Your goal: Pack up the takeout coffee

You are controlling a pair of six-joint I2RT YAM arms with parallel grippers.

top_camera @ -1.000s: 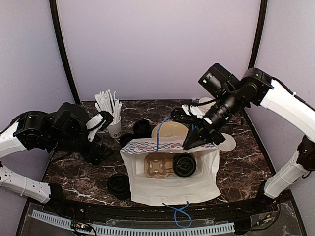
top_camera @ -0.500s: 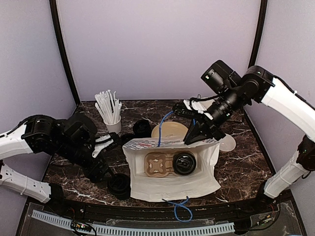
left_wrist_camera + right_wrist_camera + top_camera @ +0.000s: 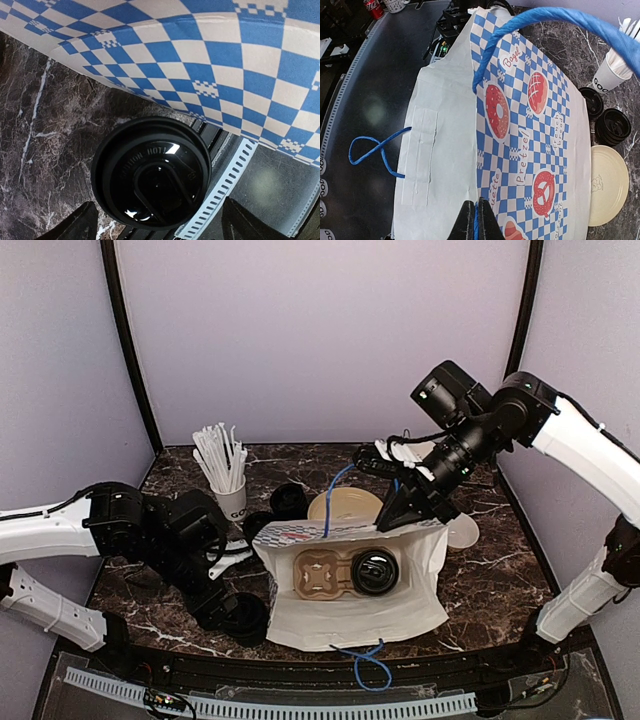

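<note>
The paper bag lies open on the table. Inside it, a cardboard cup carrier holds one lidded coffee cup. The right gripper is clenched on the bag's blue handle. The left gripper hangs spread wide over a black lid just beside the bag, without touching it.

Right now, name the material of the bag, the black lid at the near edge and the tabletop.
The bag looks like matte paper, white with printed blue checks: creases and a glued seam show. The lid looks like glossy black plastic: sharp highlights, moulded lettering. The tabletop is dark and white-veined like marble; stone or laminate, cannot tell.
</note>
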